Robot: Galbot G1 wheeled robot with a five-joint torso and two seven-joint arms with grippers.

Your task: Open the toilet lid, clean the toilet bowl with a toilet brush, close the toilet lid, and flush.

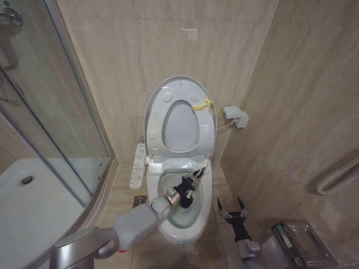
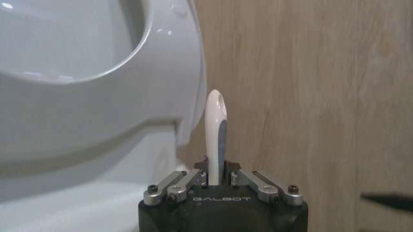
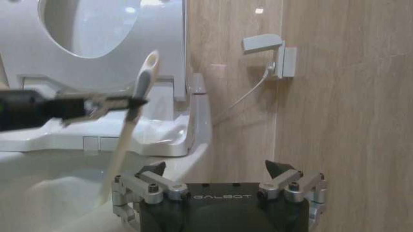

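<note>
While the toilet lid (image 1: 180, 112) stands up above the toilet bowl (image 1: 180, 216), the toilet brush (image 3: 132, 121) pokes down into the bowl, squeezed by the left gripper (image 1: 190, 184). Beside the bowl, the right gripper (image 1: 232, 213) waits with fingers spread.

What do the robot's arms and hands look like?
The left arm is smooth, rounded and light grey, ending in a shiny silver wrist ring. Each hand is a black block with "GALBOT" in pale letters, carrying silver metal linkages with dark bolts and black pointed tips. See the left hand and the right hand. The right wrist is dark with a grey collar.
</note>
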